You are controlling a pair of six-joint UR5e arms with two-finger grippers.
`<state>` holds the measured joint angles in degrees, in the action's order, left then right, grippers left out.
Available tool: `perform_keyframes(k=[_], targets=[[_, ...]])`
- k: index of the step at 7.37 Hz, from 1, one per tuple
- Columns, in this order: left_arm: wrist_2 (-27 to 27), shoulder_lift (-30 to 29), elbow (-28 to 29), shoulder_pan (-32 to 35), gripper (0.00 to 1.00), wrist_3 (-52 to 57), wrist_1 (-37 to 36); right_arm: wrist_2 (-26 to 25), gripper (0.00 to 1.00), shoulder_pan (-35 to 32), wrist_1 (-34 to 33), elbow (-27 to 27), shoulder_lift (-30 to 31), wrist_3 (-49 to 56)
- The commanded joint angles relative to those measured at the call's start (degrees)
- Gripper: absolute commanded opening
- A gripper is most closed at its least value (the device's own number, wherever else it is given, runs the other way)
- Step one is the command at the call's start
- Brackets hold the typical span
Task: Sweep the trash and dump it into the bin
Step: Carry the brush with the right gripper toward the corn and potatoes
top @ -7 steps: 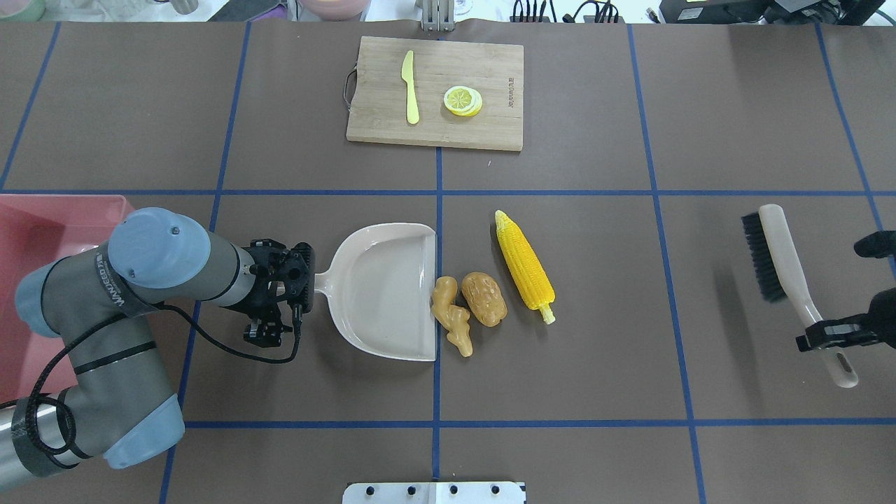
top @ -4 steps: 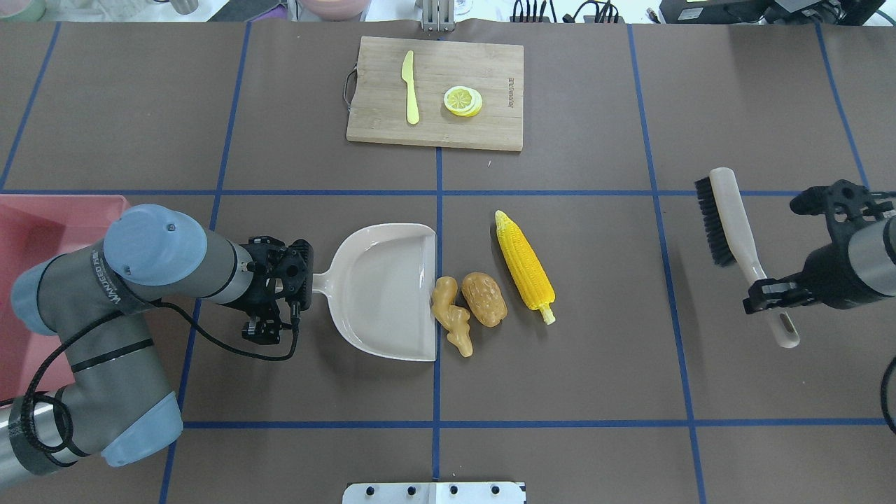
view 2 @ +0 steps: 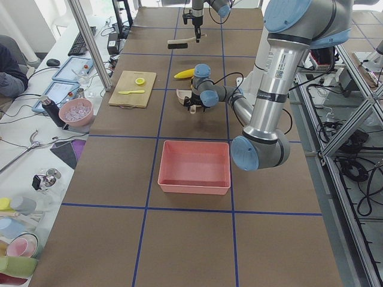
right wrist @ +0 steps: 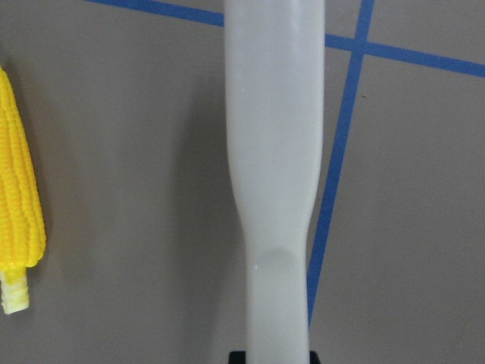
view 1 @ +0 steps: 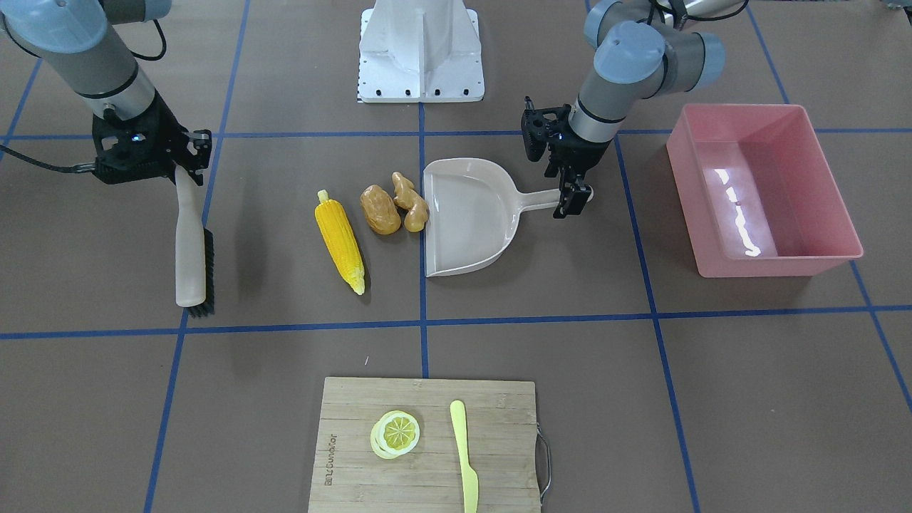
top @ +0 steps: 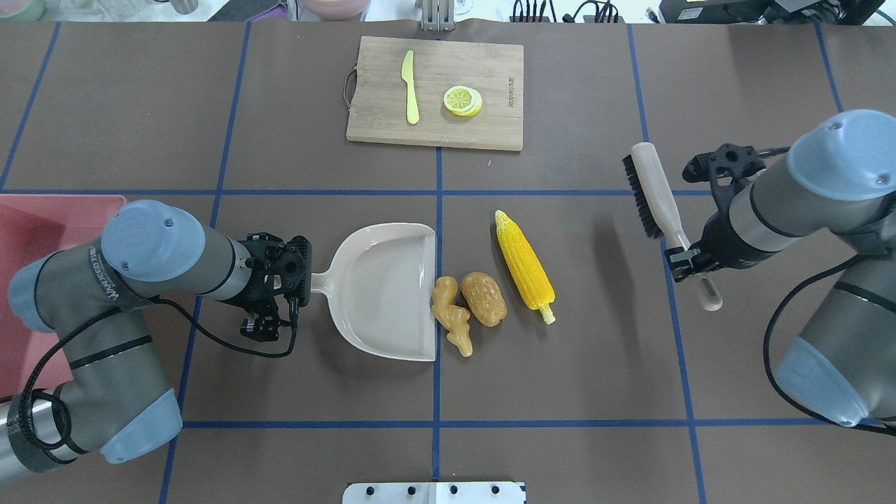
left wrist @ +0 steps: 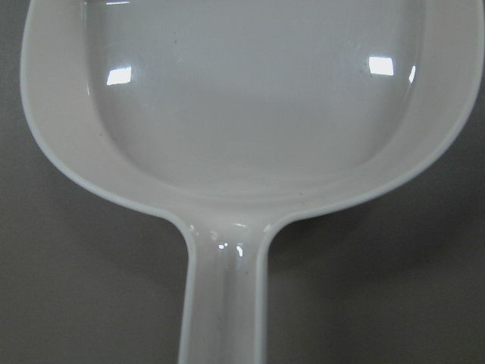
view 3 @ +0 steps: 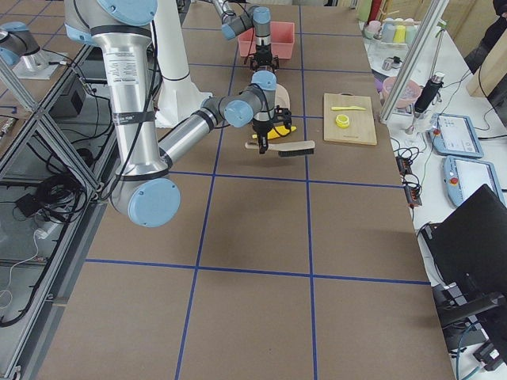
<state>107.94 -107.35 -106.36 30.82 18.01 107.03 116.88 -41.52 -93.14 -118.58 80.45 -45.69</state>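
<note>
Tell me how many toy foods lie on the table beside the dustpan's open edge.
3. The ginger root touches the dustpan at its open edge, the potato lies against the ginger, and the corn cob lies a little further out. None seems hidden.

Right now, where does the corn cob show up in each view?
Front-facing: corn cob, left of centre, beside the potato.
Overhead, right of centre, right of the potato.
Exterior left, top centre.
Exterior right: top centre, partly hidden behind the near gripper.
Left wrist: not in view.
Right wrist, left edge.
Shared landmark: dustpan.
</note>
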Motion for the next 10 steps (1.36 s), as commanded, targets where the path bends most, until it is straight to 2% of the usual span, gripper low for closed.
perform_keyframes(k=[1,3,6,8,10], targets=[[1.65,-0.40,-0.69,1.34,0.97,0.00,-3.82,-1.83,0.00,3.54,-1.95,4.30,-5.73,-0.89],[3.06,-0.40,-0.78,1.61,0.97,0.09,-3.93,-2.01,0.00,5.04,-2.04,6.51,-8.20,-2.30],[6.40,-0.75,-0.78,2.92,0.97,1.22,-4.80,-2.18,0.00,9.43,-2.04,5.91,-9.35,-8.97],[6.32,-1.54,-0.87,3.37,0.97,2.19,-5.78,-2.70,0.00,12.14,-1.96,5.20,-9.18,-13.44],[6.23,-2.94,0.79,3.46,0.97,3.94,-6.13,-4.38,0.00,14.62,-1.87,5.99,-9.52,-13.64]])
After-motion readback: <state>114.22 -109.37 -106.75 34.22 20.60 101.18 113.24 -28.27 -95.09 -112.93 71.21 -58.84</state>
